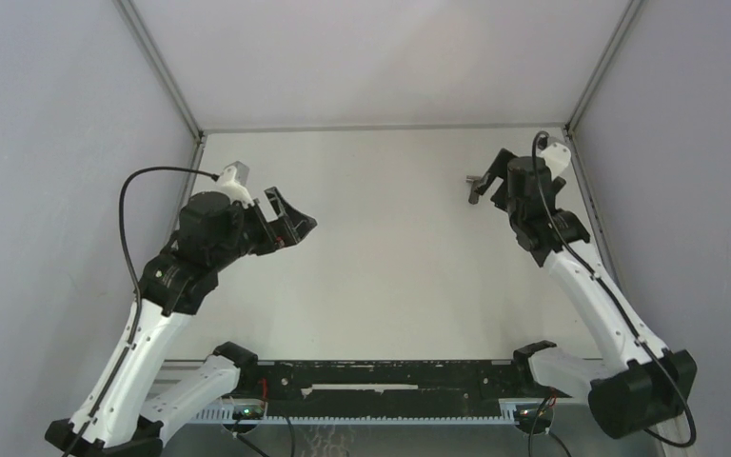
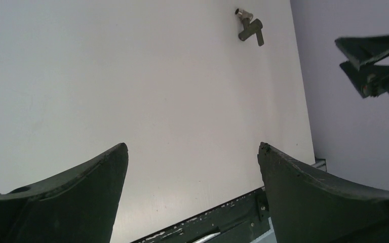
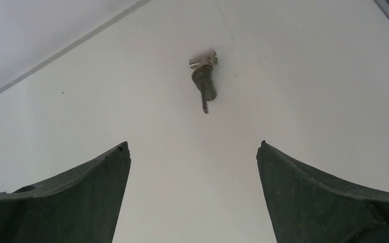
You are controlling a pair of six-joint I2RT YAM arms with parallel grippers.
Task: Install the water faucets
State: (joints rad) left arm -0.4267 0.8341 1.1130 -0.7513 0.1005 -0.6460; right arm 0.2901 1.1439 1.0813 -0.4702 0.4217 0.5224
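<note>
One water faucet (image 1: 481, 187), a small dark grey-brown tap with a thin lever and a silvery fitting at one end, lies on the white table at the back right. My right gripper (image 1: 497, 181) hovers open well above the table, still short of it, with nothing between its fingers. In the right wrist view the faucet (image 3: 204, 76) lies ahead of the open gripper (image 3: 193, 146), apart from both fingertips. My left gripper (image 1: 295, 211) hovers open and empty over the left part of the table. The left wrist view shows the faucet (image 2: 249, 28) far ahead of that gripper (image 2: 192, 147).
Grey walls close the table (image 1: 390, 257) in on the left, right and back. A black rail (image 1: 381, 381) runs along the near edge between the arm bases. The right arm's fingers (image 2: 372, 55) show at the right edge of the left wrist view.
</note>
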